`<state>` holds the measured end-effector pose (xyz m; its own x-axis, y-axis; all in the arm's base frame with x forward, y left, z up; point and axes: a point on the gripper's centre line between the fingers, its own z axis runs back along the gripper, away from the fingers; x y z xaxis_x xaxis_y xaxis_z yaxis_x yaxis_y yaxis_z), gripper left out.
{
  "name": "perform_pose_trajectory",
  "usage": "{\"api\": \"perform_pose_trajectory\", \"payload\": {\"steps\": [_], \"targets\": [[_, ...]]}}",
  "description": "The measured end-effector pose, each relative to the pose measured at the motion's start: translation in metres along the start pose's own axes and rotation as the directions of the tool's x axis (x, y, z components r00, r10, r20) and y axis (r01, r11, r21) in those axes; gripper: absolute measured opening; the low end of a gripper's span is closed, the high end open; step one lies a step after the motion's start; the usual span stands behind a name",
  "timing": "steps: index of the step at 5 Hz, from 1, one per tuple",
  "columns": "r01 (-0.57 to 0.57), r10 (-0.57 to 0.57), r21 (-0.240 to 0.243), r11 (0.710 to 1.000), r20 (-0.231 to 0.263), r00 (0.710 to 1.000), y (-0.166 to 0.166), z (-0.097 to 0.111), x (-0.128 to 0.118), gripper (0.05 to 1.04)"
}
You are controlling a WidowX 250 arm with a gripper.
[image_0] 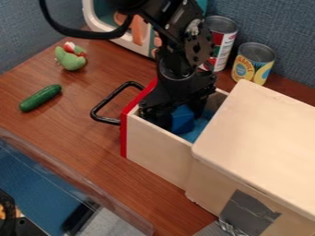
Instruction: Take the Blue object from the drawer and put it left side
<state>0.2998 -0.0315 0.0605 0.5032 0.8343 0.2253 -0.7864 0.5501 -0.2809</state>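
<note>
Hanging down into the drawer (159,146), my gripper (179,115) covers part of the blue object (183,120) inside it. Whether I am wide or holding this object, I cannot tell. Beside the drawer, the wooden box (261,133) is cut off by the view's edge.

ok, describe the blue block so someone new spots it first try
Find the big pale wooden box, then its open, red-fronted drawer. The blue block is inside, set apart by its darker blue against the lighter blue drawer bottom.
</note>
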Motion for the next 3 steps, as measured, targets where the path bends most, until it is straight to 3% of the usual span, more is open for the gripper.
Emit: {"api": "perform_pose_trajectory", "payload": {"steps": [1,3], "targets": [[0.012,-0.012,-0.009,1.000,-0.011,1.000,-0.005,0.002,0.000,0.628],[0.127,-0.132,-0.128,0.984,-0.032,0.991,-0.040,0.043,-0.002,0.628]]}}
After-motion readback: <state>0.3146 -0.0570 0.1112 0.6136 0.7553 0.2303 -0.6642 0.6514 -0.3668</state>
